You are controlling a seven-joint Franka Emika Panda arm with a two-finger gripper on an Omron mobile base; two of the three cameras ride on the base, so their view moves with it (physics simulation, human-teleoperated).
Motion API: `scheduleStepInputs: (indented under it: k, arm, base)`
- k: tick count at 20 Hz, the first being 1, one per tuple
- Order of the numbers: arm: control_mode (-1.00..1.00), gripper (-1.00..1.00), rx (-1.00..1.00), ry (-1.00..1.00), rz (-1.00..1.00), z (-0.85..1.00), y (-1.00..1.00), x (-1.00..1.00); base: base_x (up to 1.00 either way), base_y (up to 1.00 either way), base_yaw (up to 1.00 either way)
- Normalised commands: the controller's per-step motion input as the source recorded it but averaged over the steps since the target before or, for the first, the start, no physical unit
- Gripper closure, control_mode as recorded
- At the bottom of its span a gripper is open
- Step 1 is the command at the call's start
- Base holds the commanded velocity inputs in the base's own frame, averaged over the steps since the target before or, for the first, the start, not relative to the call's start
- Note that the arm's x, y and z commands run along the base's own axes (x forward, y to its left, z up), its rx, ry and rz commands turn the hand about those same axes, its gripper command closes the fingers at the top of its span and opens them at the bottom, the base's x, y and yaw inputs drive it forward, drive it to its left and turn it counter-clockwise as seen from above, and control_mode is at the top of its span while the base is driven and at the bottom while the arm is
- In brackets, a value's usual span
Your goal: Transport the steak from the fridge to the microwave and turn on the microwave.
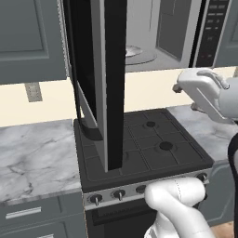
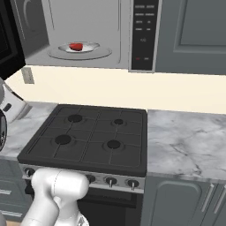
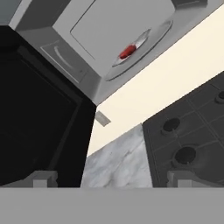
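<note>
Steak (image 2: pixel 76 46) located on a small plate (image 2: pixel 90 45) on the round turntable (image 2: pixel 103 53) inside the microwave (image 2: pixel 88 31), at about 11 o'clock in the right base view and at about 1 o'clock in the hand view (image 3: pixel 127 51). Transport portion judged complete. Microwave door (image 1: pixel 114 83) swung wide open, projecting edge-on over the black stove (image 1: pixel 148 144) in the left base view, dark glass at 9 o'clock in the hand view. Pincer (image 3: pixel 111 179) spread wide and empty, tips well apart at 6 o'clock of the hand view, in mid-air in front of the stove, well clear of the steak. Remaining, as judged: door to be closed, then a button on the black panel (image 2: pixel 145 35) at 12 o'clock of the right base view to be pressed to start the microwave. No sign of operation visible on the panel.
</note>
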Motion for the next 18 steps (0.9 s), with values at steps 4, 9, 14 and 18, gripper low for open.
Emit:
scheduleStepInputs:
  k: [4,9,14,18]
  arm:
    - [-1.0,-1.0,0.03,0.06,-0.06,0.02,0.0,-0.39]
    - [-1.0,-1.0,0.03,0.09,-0.04,0.01,0.0,-0.35]
    - [-1.0,-1.0,0.06,0.12,0.0,0.02,0.0,-0.38]
    - [-1.0,-1.0,0.1,0.07,0.0,0.04,0.12,-0.37]
  base:
    - [0.0,0.0,0.0]
    - [0.0,0.0,0.0]
    - [0.0,0.0,0.0]
    - [0.0,0.0,0.0]
